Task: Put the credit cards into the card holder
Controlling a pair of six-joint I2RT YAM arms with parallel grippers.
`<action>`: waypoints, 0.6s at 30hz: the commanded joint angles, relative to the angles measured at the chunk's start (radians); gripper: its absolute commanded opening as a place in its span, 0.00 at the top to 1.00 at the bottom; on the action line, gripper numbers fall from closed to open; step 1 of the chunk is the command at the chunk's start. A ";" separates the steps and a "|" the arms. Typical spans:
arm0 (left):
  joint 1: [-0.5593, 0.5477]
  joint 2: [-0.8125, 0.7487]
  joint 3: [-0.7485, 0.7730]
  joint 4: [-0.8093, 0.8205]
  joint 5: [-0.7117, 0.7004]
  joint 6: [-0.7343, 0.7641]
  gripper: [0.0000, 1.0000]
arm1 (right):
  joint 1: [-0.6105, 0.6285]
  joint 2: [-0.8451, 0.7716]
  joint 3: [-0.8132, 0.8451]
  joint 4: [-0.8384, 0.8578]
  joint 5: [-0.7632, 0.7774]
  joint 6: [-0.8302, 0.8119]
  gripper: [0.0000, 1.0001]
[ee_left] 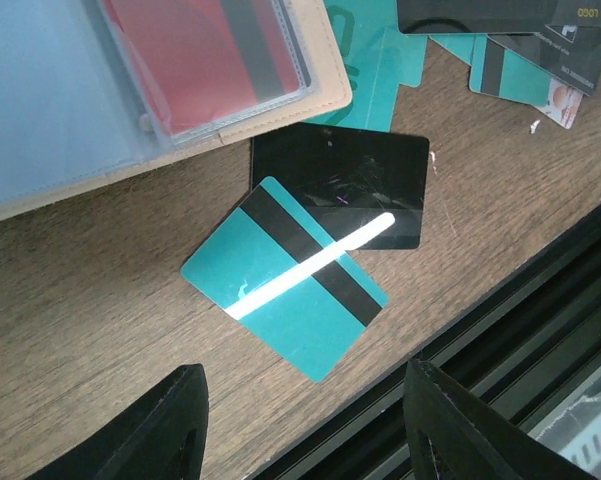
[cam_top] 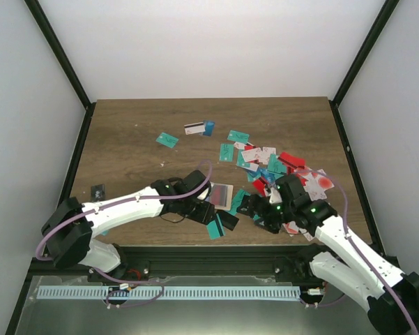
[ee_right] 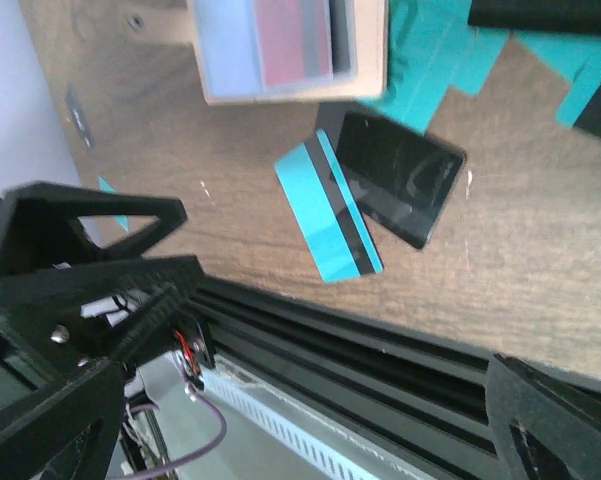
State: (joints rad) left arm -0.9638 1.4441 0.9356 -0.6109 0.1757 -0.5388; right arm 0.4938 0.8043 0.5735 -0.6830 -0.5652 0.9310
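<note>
Now your left hand (ee_left: 305,425) hangs half open, empty, over the teal card (ee_left: 290,290) near the card holder (ee_left: 280,115); your right hand (ee_right: 345,320) gapes wide, empty, above the worktop (ee_left: 80,300).

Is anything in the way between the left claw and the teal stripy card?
Nothing visible is. The left gripper is open right over the teal card, which lies on top, overlapping a black card. The card holder lies open close by.

a black card (ee_left: 480,15) at the top edge of the left wrist view bears tiny yellow characters, too blurred to read. the grey card (ee_left: 580,60) just below carries illegible small print. nothing else legible.
</note>
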 commanded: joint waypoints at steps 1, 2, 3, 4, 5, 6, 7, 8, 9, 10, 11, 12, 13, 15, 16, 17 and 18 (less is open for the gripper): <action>0.005 -0.017 0.000 0.003 0.030 0.013 0.44 | 0.088 -0.004 -0.042 0.058 -0.003 0.095 0.00; 0.005 -0.023 -0.003 0.004 0.030 0.011 0.44 | 0.118 0.005 -0.045 0.075 0.003 0.111 0.00; 0.005 -0.025 -0.009 0.004 0.029 0.005 0.44 | 0.151 0.019 -0.044 0.086 0.022 0.127 0.00; 0.006 -0.025 -0.016 0.002 0.029 0.000 0.44 | 0.190 0.026 -0.042 0.090 0.044 0.146 0.00; 0.005 -0.023 -0.017 -0.006 0.030 -0.003 0.44 | 0.224 0.032 -0.045 0.097 0.065 0.165 0.00; 0.006 -0.018 -0.016 -0.016 0.031 -0.006 0.44 | 0.252 0.030 -0.050 0.105 0.081 0.191 0.00; 0.007 -0.019 -0.017 -0.022 0.035 -0.012 0.45 | 0.278 0.023 -0.060 0.115 0.093 0.214 0.00; 0.005 -0.021 -0.019 -0.030 0.038 -0.024 0.45 | 0.299 0.013 -0.066 0.118 0.100 0.237 0.00; 0.005 -0.027 -0.021 -0.038 0.039 -0.037 0.46 | 0.320 -0.002 -0.070 0.117 0.110 0.263 0.00; 0.005 -0.037 -0.026 -0.048 0.036 -0.049 0.46 | 0.341 -0.016 -0.074 0.123 0.121 0.286 0.00; 0.005 -0.043 -0.032 -0.054 0.034 -0.065 0.46 | 0.360 -0.031 -0.082 0.130 0.134 0.310 0.00; 0.004 -0.051 -0.047 -0.053 0.034 -0.076 0.45 | 0.380 -0.043 -0.092 0.132 0.147 0.336 0.00; 0.004 -0.062 -0.067 -0.043 0.034 -0.088 0.45 | 0.394 -0.051 -0.101 0.133 0.160 0.359 0.00; 0.005 -0.081 -0.116 0.003 0.045 -0.110 0.44 | 0.418 -0.054 -0.127 0.153 0.182 0.390 0.00; 0.004 -0.087 -0.138 0.048 0.060 -0.117 0.44 | 0.432 -0.053 -0.141 0.179 0.189 0.404 0.00; 0.005 -0.086 -0.148 0.074 0.063 -0.122 0.44 | 0.446 -0.053 -0.160 0.218 0.195 0.415 0.00; 0.006 -0.082 -0.153 0.098 0.065 -0.122 0.43 | 0.457 -0.054 -0.175 0.250 0.201 0.428 0.00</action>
State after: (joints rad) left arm -0.9619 1.3743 0.8242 -0.6102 0.2131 -0.6193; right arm 0.9073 0.7563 0.4465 -0.5343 -0.4286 1.2625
